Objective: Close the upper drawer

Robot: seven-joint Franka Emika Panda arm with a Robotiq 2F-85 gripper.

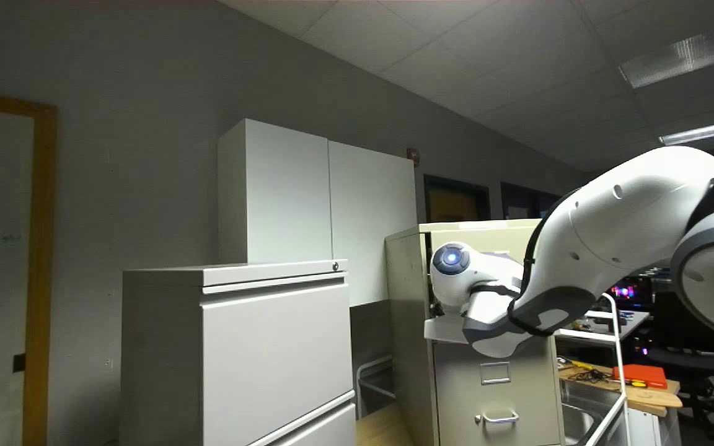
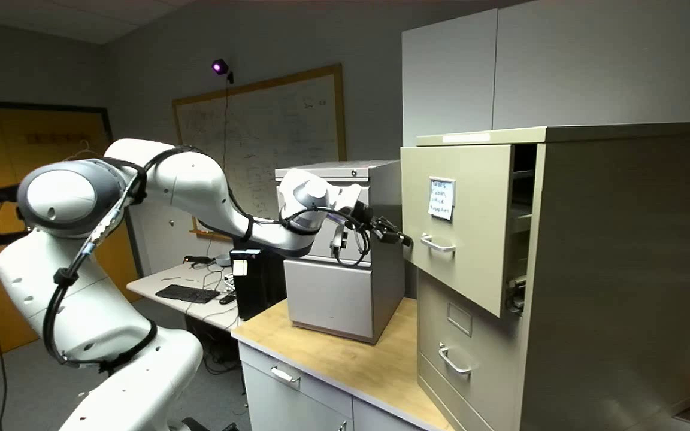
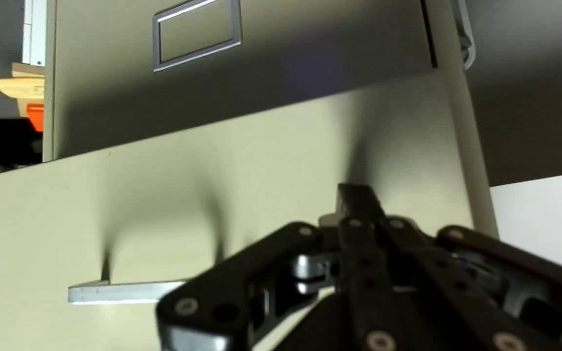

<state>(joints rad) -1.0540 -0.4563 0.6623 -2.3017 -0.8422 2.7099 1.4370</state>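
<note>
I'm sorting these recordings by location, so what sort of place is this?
Probably an office or a lab workroom, though I can't tell which: there is a beige filing cabinet with its upper drawer partly out, a written-on whiteboard, and a desk with a keyboard.

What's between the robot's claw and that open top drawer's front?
Nothing visible: the wrist view shows no object between the claw and the front of the upper drawer; whether they touch, I can't tell.

The beige rectangular metal upper drawer (image 2: 474,230) looks smooth and matt. Its silver bar-shaped metal handle (image 3: 127,293) looks glossy.
</note>
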